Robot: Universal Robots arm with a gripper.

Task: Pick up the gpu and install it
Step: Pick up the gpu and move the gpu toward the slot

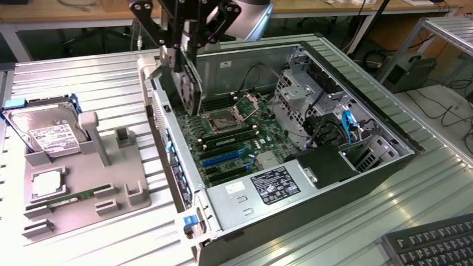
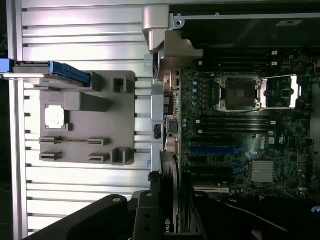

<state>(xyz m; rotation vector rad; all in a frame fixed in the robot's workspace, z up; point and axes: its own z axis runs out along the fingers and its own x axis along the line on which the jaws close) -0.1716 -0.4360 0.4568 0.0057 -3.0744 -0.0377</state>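
The gpu [image 1: 190, 88] hangs upright in the air, its black cooler face visible, over the back left corner of the open computer case [image 1: 384, 130]. My gripper [image 1: 179, 55] is shut on the card's top edge. The wrist view shows the gpu [image 2: 169, 190] edge-on between the black fingers [image 2: 145, 220], just inside the case's rear wall. On the motherboard [image 1: 251, 141] below, the blue expansion slot [image 1: 221, 158] [image 2: 212, 150] lies bare, closer to the front than the card. The open CPU socket [image 1: 221, 119] [image 2: 237, 93] sits beside the card's lower end.
A grey fixture tray [image 1: 129, 202] on the exterior view's left holds a silver hard drive [image 1: 48, 133], a CPU chip [image 1: 46, 183] and a green memory stick [image 1: 63, 200]. The power supply [image 1: 273, 183] fills the case's front. A keyboard [image 1: 436, 241] lies at the lower right.
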